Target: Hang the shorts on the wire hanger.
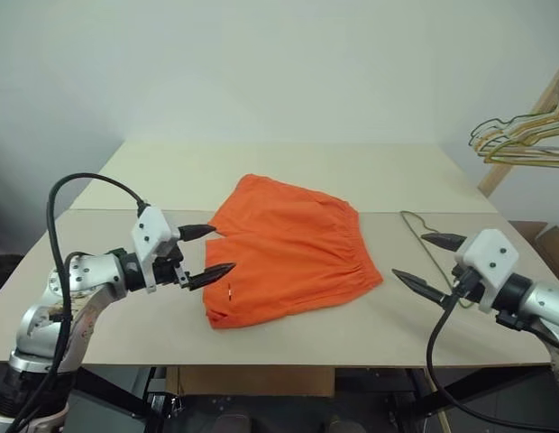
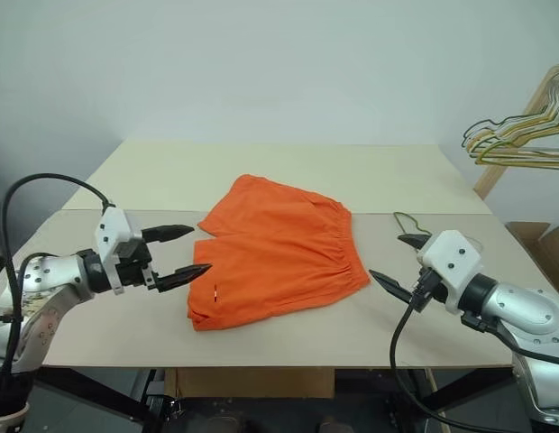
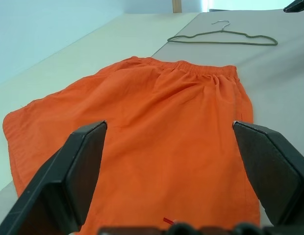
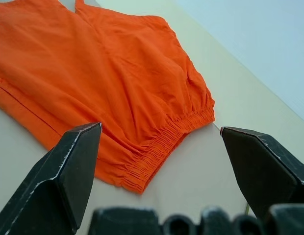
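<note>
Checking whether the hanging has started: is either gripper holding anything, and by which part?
Nothing is held: left gripper and right gripper are open, apart from the shorts.

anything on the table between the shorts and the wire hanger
No, that stretch is bare. In the left wrist view, only plain table separates the waistband of the shorts from the wire hanger.

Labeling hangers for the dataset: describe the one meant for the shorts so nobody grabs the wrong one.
On the beige table, look just past the waistband side of the orange shorts, toward the right gripper. The wire hanger lies flat there, alone, thin and dull grey-green. The gold-toned hangers hang bunched on a wooden rack off the table's right edge.
</note>
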### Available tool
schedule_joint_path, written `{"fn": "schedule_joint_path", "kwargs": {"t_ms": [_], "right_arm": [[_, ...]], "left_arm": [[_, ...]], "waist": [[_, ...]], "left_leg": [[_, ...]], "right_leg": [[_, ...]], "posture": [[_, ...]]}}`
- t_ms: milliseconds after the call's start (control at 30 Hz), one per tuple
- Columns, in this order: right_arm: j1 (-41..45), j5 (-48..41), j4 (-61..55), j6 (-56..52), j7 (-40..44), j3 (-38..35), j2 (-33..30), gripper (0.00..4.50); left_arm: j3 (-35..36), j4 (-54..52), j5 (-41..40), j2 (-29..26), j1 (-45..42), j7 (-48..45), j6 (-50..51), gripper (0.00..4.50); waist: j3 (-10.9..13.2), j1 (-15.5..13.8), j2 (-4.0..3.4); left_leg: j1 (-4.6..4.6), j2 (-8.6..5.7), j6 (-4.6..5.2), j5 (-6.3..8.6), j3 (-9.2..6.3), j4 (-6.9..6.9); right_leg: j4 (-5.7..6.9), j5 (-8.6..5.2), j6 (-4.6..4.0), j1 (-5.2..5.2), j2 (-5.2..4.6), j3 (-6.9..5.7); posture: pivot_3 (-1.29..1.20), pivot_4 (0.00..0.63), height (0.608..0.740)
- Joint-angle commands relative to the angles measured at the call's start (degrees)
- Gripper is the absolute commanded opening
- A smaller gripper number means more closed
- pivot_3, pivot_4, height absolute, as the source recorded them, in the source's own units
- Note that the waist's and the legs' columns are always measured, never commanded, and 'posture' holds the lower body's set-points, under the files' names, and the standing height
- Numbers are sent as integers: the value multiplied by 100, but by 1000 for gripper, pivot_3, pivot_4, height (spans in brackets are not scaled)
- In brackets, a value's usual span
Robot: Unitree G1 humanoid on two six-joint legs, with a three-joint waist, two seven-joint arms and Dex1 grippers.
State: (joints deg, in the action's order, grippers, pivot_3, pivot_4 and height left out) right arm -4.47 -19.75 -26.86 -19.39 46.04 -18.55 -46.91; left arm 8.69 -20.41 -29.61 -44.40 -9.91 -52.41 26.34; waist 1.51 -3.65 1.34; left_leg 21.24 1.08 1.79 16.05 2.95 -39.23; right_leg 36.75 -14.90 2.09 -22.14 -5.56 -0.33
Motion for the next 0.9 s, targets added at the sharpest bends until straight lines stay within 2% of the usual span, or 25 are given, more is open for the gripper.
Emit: {"fn": "schedule_joint_path", "kwargs": {"t_ms": [33, 367, 500, 633, 800, 900], "right_arm": [[125, -3, -92, 60, -8, -49, -56, 4500], [103, 39, -127, 105, -22, -31, -37, 4500], [44, 1150, 345, 1623, 360, 433, -525, 4500], [262, 2231, 1057, 2737, 269, 982, -962, 4500], [599, 2914, 1729, 3722, 259, 1551, -1131, 4500], [879, 3266, 1896, 3844, 94, 1888, -938, 4500]], "left_arm": [[188, -64, -166, -47, -134, -28, 27, 4459], [145, -168, -205, -141, -122, -114, 109, 4459], [174, -197, -309, -142, -134, -179, 111, 4459], [184, -238, -364, -124, -101, -161, 130, 4459], [151, -234, -363, -100, -140, -138, 143, 4459], [139, -232, -359, -83, -138, -128, 137, 4459]], "waist": [[0, -7, 0], [0, -14, 0], [0, 2, 0], [0, 24, 0], [0, 93, 0], [0, 124, 0]], "left_leg": [[0, 0, 0, 0, 0, 0], [0, 0, 0, 0, 0, 0], [0, -1, 0, 0, 2, 0], [-1, -1, 0, 0, 4, 0], [-1, 0, 0, 0, 5, 0], [-1, 0, -1, -1, 5, 0]], "right_leg": [[0, 0, 0, 0, 0, 0], [0, 0, 0, 0, 0, 0], [0, 0, 0, -1, 0, 1], [-1, -1, 1, -1, 0, 1], [0, 0, 0, -3, 0, 2], [1, 0, 0, -3, 0, 3]], "posture": [[119, 0, 740], [117, 0, 740], [103, 0, 740], [92, 0, 740], [96, 0, 740], [92, 0, 740]]}}
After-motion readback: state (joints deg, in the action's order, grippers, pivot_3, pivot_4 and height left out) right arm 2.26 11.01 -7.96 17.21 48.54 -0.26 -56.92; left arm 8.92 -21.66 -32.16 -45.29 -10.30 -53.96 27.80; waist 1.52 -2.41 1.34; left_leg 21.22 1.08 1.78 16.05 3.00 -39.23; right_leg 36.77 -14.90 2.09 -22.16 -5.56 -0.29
